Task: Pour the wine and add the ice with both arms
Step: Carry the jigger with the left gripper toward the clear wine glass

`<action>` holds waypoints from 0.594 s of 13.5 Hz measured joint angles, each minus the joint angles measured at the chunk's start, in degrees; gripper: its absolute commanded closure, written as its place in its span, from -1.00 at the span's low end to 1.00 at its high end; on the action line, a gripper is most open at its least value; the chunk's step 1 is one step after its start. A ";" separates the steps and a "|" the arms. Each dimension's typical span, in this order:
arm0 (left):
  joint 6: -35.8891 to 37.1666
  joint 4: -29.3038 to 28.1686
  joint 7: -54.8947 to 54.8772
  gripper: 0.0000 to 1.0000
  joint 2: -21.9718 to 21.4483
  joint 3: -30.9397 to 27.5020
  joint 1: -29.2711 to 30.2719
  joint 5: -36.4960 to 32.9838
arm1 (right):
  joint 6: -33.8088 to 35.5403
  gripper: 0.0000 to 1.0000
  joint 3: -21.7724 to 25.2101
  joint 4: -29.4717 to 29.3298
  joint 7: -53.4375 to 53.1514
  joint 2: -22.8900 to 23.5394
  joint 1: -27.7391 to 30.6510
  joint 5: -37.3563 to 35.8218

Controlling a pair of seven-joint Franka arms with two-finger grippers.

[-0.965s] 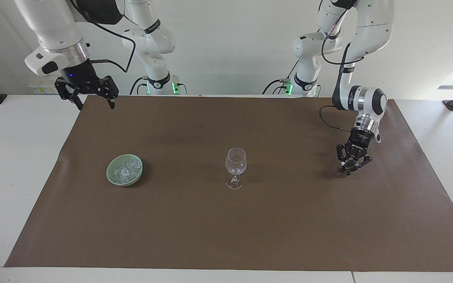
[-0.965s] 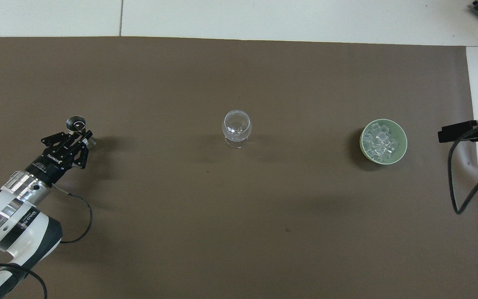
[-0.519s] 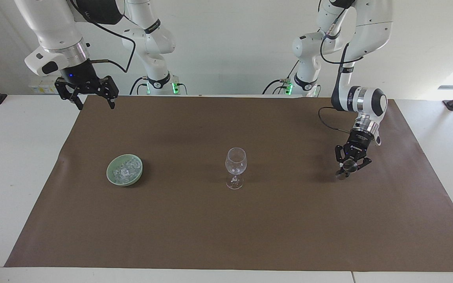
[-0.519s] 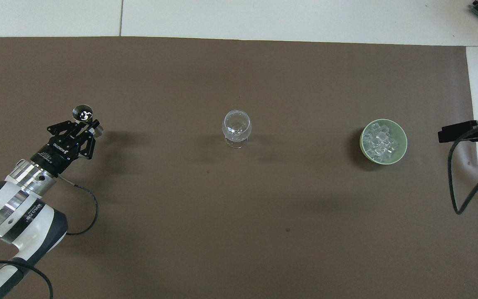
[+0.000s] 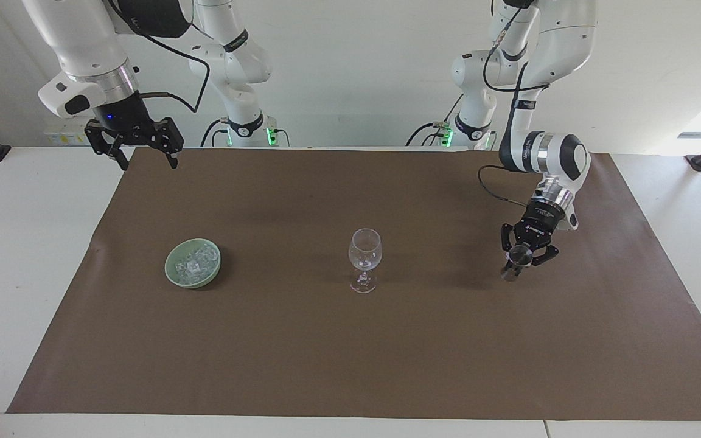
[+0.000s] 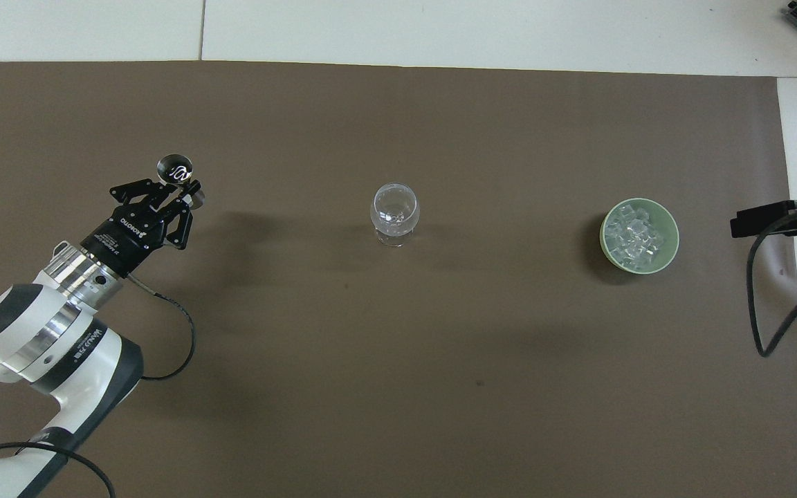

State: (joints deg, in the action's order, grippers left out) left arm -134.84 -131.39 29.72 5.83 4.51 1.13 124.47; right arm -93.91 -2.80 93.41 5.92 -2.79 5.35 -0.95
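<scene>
Landmark: the wine glass [image 5: 364, 260] is standing upright on the brown mat [image 5: 350, 353], about midway between the two arms' ends of the table; its bowl is looking clear.

Left gripper: the left gripper [image 5: 519, 260] is hanging over the mat toward the left arm's end of the table from the wine glass, well apart from it. Its claw is clenching a small shiny metal cup [image 6: 175, 168], which is sitting tilted at the fingertips, its round mouth showing in the overhead view.

Left arm: it is reaching in from its base and bending down over the mat, the wrist angling toward the wine glass.

Right gripper: the right gripper [image 5: 145, 157] is waiting high over the mat's edge, toward the right arm's end of the table from the wine glass. Its claw is standing released, the fingers spread and holding nothing.

Ice: the ice [image 5: 196, 261] is lying piled as small clear cubes in the green bowl.

Green bowl: the green bowl [image 5: 171, 271] is resting on the mat beside the wine glass, well apart from it, toward the right arm's end of the table.
</scene>
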 measured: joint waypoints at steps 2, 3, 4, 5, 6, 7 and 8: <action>-1.90 1.01 0.00 1.00 -0.95 0.10 -2.73 0.22 | 0.00 -1.00 0.00 0.00 0.00 0.00 0.00 0.00; -2.82 1.65 0.00 1.00 -1.26 0.14 -4.07 0.27 | 0.00 -1.00 0.00 0.00 0.00 0.00 0.00 0.00; -3.67 2.41 0.00 1.00 -1.42 0.18 -5.31 0.31 | 0.00 -1.00 0.00 0.00 0.00 0.00 0.00 0.00; -4.32 3.13 0.00 1.00 -1.46 0.29 -6.33 0.33 | 0.00 -1.00 0.00 0.00 0.00 0.00 0.00 0.00; -5.05 3.74 0.01 1.00 -1.46 0.45 -7.17 0.62 | 0.00 -1.00 0.00 0.00 0.00 0.00 0.00 0.00; -5.64 4.23 0.04 1.00 -1.46 0.73 -7.89 1.95 | 0.00 -1.00 0.00 0.00 0.00 0.00 0.00 0.00; -6.57 4.72 0.03 1.00 -1.46 1.16 -8.71 4.04 | 0.00 -1.00 0.00 0.00 0.00 0.00 0.00 0.00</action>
State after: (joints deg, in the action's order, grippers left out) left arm -141.41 -126.67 29.75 4.37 5.67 -7.58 128.51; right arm -93.91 -2.80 93.41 5.92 -2.79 5.35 -0.95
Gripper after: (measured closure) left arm 0.784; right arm 0.000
